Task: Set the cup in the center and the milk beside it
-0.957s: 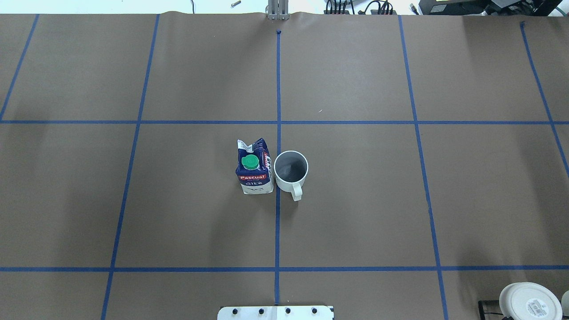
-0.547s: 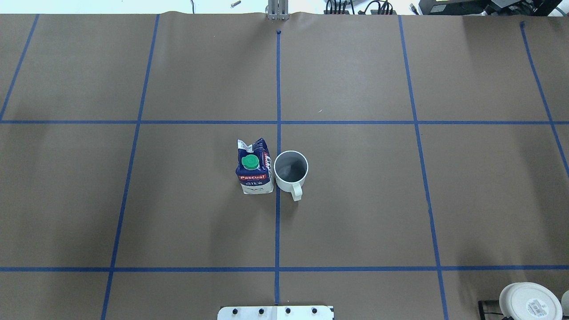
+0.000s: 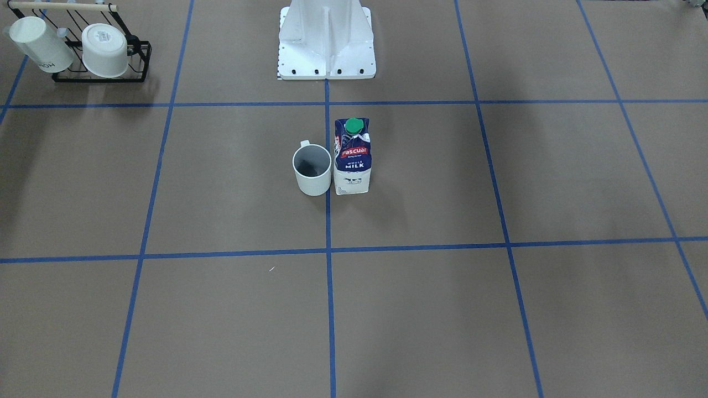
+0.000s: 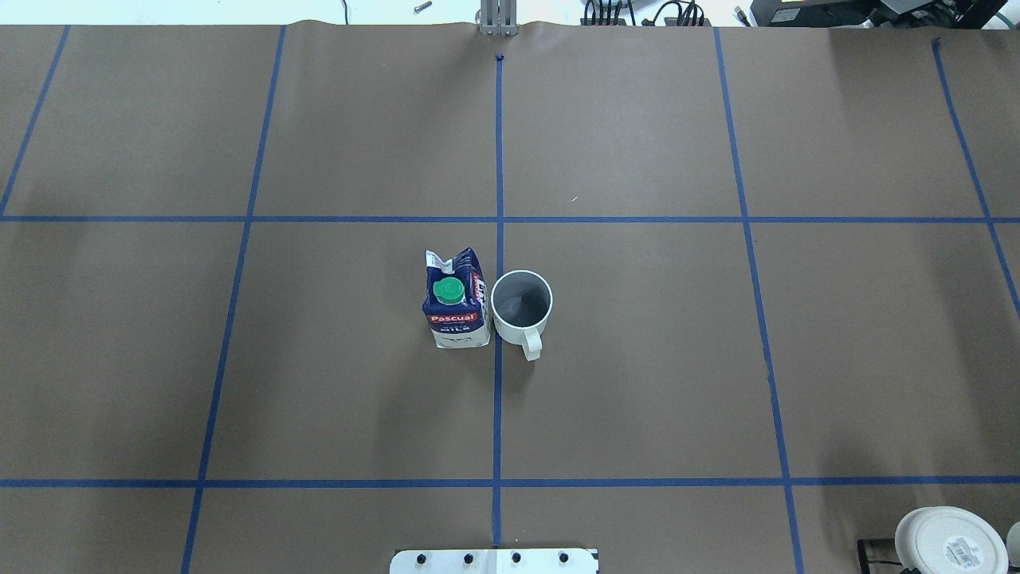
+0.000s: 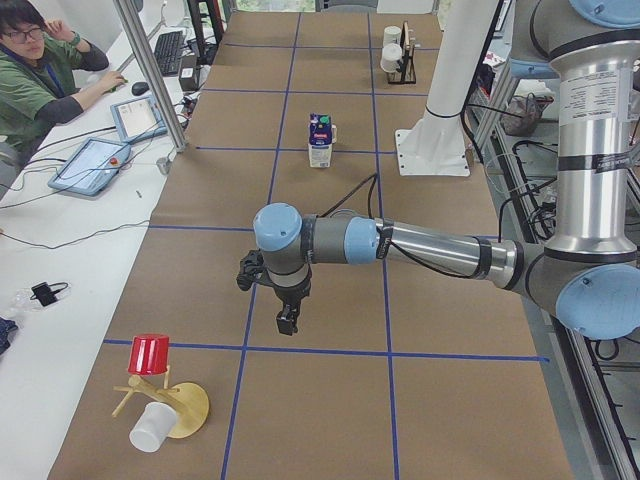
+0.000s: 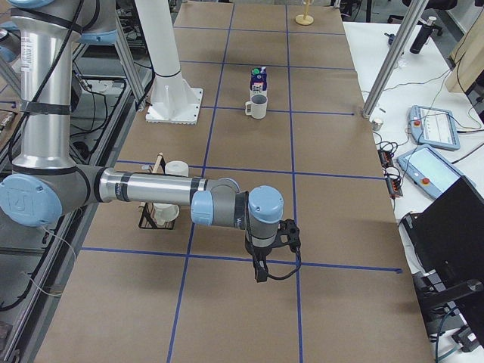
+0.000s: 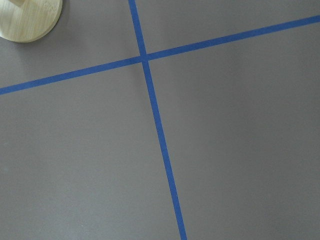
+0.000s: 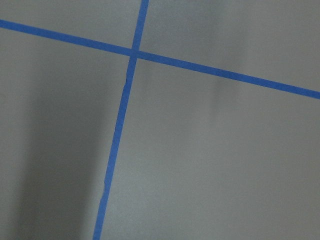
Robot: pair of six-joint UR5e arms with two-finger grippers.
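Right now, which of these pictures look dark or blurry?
Overhead view: sharp, the cup and milk throwing faint short shadows, with broad soft dark patches on the table. Right wrist view: a bit fuzzy, with a dark shadow band down its left side. Left wrist view: mostly even light.

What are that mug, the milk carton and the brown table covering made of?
Mug: glazed ceramic or smooth plastic, hard to tell; plain white, thick rim. Milk carton: probably coated paperboard, printed faces, folded top seam; its green cap looks plastic. Table covering: seemingly matte brown paper, with a wavy far edge.
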